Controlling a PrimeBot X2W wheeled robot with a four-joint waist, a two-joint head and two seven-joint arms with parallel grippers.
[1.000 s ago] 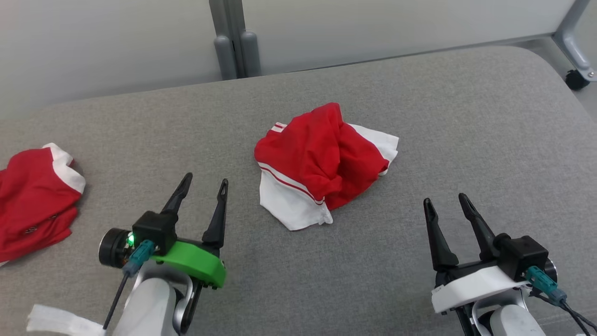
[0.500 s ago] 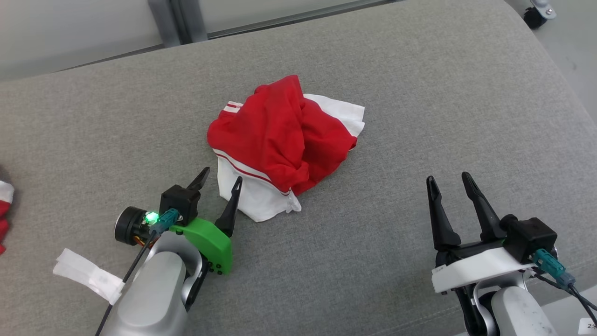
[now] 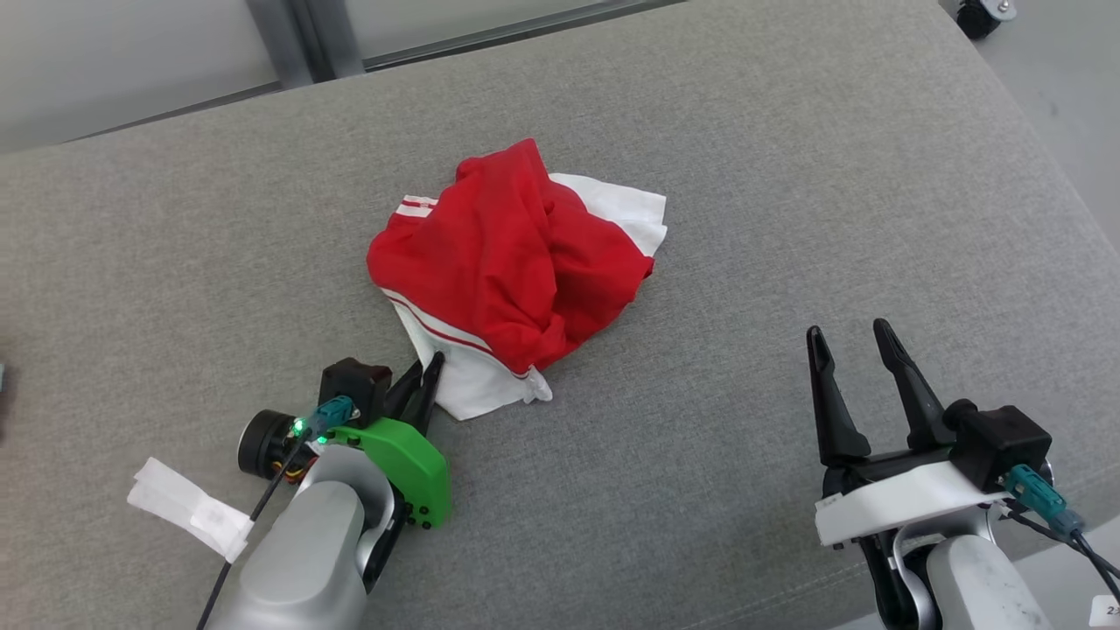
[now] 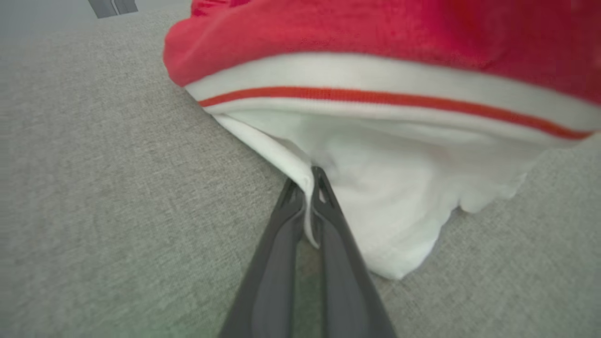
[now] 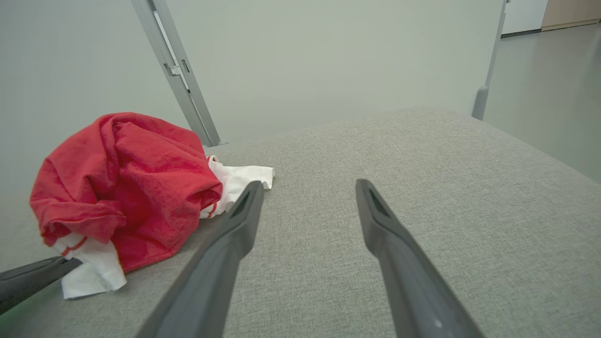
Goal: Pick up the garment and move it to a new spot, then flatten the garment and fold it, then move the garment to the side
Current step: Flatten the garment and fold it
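Observation:
A crumpled red and white garment (image 3: 507, 280) lies in a heap on the grey cushioned surface (image 3: 787, 192). My left gripper (image 3: 426, 372) is shut on the garment's white lower-left edge. In the left wrist view the white hem (image 4: 307, 188) is pinched between the two dark fingers of that gripper (image 4: 310, 180), below the red stripe and red cloth (image 4: 375, 28). My right gripper (image 3: 847, 337) stands open at the lower right, well apart from the garment. The right wrist view has the garment (image 5: 127, 183) to the left of that open gripper (image 5: 307, 185).
A white paper tag (image 3: 188, 507) lies at the lower left beside my left arm. Grey panel posts (image 3: 297, 39) stand behind the surface's far edge. A caster wheel (image 3: 980, 13) sits on the floor at the top right. The surface's rounded right edge drops to the floor.
My left gripper moved forward to the garment's white edge and shut on it. The head camera shifted, so the second red garment at the left left the picture. The right gripper stays open.

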